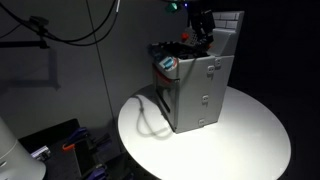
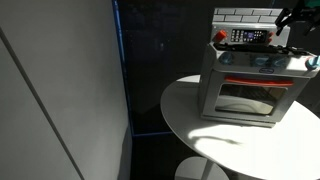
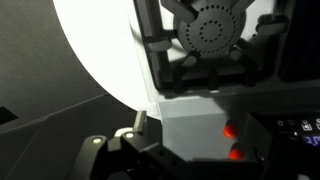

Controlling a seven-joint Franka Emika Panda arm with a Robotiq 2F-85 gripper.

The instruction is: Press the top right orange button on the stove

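Note:
The small grey toy stove (image 1: 200,90) stands on a round white table (image 1: 250,140), with its white tiled back panel (image 1: 229,24) behind the dark cooktop. In an exterior view its oven door (image 2: 248,100) faces the camera. My gripper (image 1: 204,28) hovers over the stove's top, near the back panel; it also shows in an exterior view (image 2: 293,20). In the wrist view two glowing orange buttons (image 3: 231,131) sit on a grey face of the stove (image 3: 185,115), between my gripper's (image 3: 200,132) spread fingers. A round burner (image 3: 210,30) lies beyond. The gripper holds nothing.
The white table top (image 2: 215,135) reaches out in front of the stove. A looping shadow lies on the table beside the stove. Dark walls and a grey panel (image 2: 60,90) surround the scene. Equipment (image 1: 55,145) sits on the floor.

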